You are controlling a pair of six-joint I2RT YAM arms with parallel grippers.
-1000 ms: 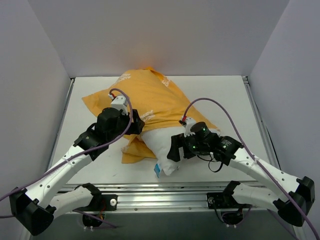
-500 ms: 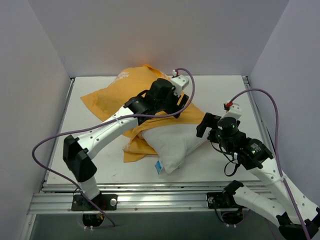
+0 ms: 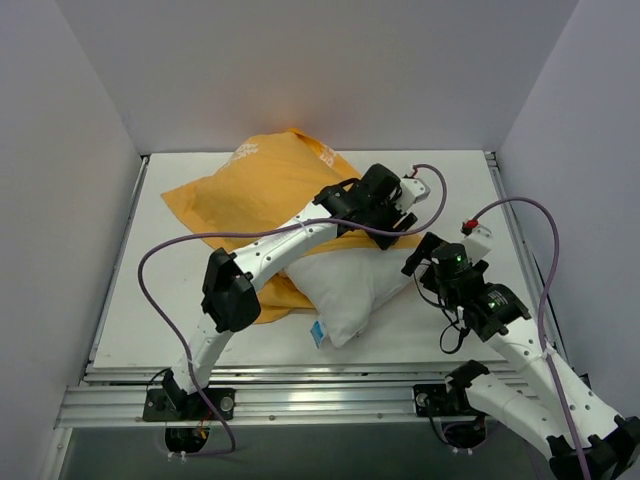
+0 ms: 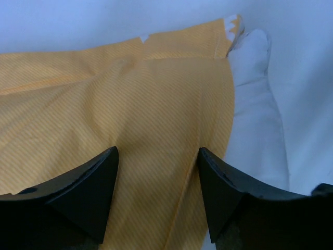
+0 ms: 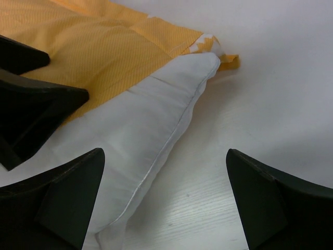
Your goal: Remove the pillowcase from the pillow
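Note:
The orange-yellow pillowcase (image 3: 265,185) lies at the back of the table and covers the far part of the white pillow (image 3: 345,290). The pillow's near half sticks out, with a small blue tag (image 3: 316,335) at its front edge. My left gripper (image 3: 403,218) reaches across to the case's right edge. It is open, with orange fabric (image 4: 104,104) between and below its fingertips (image 4: 157,152) and the pillow (image 4: 255,125) to the right. My right gripper (image 3: 418,258) is open and empty. It hovers over the pillow's right seam (image 5: 135,130) and the bare table, beside the case's opening (image 5: 104,41).
White walls close in the table (image 3: 450,190) at the back and both sides. A metal rail (image 3: 320,395) runs along the near edge. Purple cables loop off both arms. The left gripper's black fingers (image 5: 36,99) show at the left of the right wrist view.
My left arm has swung from the pillow's left side across to the pillowcase's right edge. My right arm has drawn back to the right, off the pillow.

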